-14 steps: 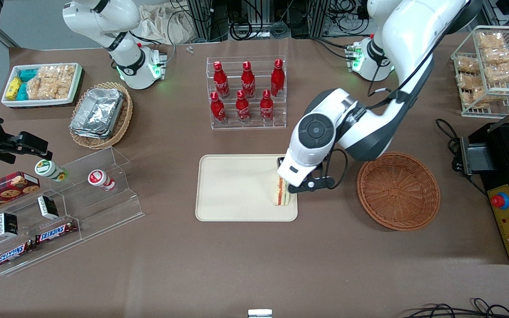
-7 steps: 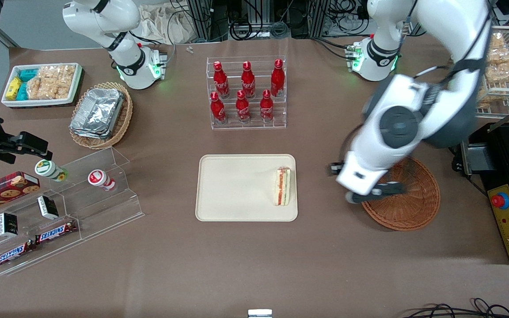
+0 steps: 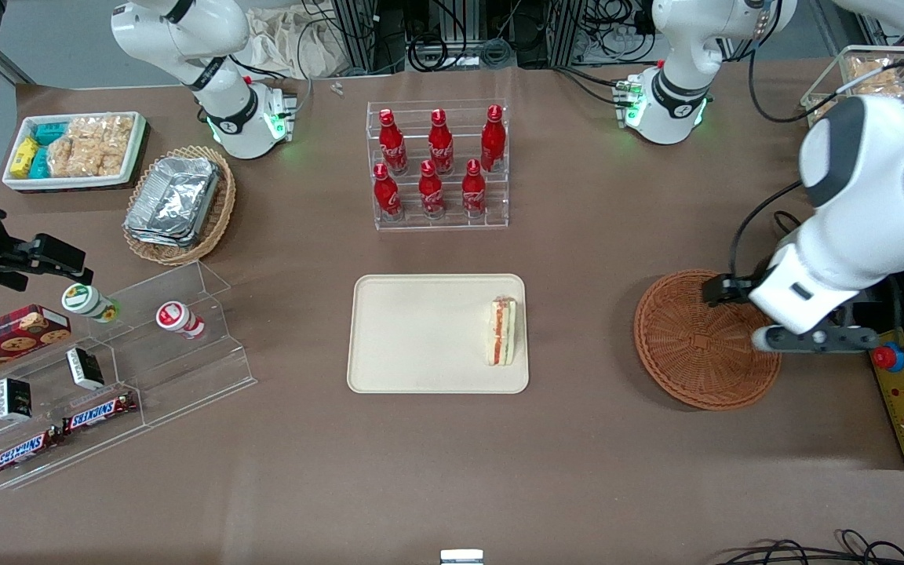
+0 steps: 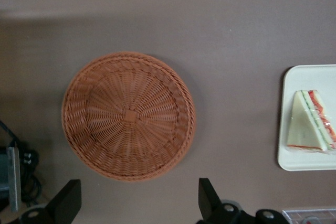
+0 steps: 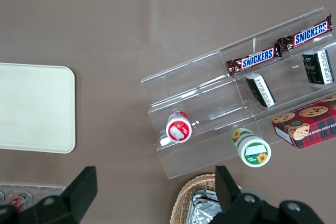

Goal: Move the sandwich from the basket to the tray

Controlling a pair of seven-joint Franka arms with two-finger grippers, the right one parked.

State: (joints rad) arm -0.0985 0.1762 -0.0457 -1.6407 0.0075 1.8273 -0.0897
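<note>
Triangular sandwich (image 3: 501,331) on tray (image 3: 421,333), pincer (image 4: 137,203) prob. open

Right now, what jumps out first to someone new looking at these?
The sandwich stands alone on its edge at the end of the cream tray nearest the reddish-brown basket, which sits bare beside the tray toward the working arm's end. The gripper hangs open above the basket's rim, holding nothing. Farther from the front camera, red bottles fill a clear rack.
</note>
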